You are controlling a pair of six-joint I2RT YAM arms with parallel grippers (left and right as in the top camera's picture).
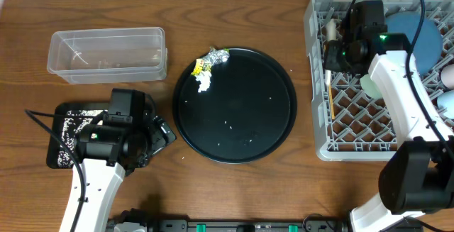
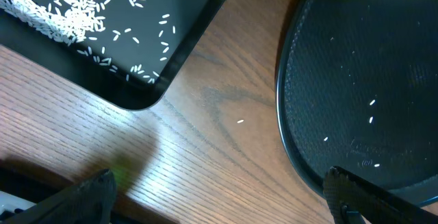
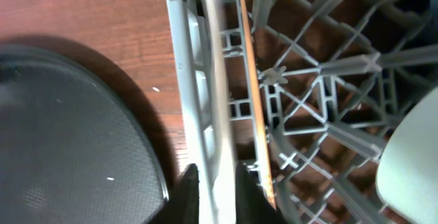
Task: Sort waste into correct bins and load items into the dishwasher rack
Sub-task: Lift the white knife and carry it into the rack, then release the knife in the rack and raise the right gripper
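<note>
A blurred white spoon [image 3: 216, 80] sits within the gripper [image 3: 217, 186], beside a wooden chopstick [image 3: 252, 80] in the rack [image 3: 328, 66].

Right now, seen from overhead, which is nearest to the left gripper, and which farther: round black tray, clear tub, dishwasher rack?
1. round black tray, just right of the left gripper.
2. clear tub, farther up the picture.
3. dishwasher rack, at the far right.

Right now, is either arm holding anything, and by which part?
Left fingers: nothing. Right fingers straddle the white spoon's handle; whether they grip it is unclear.
</note>
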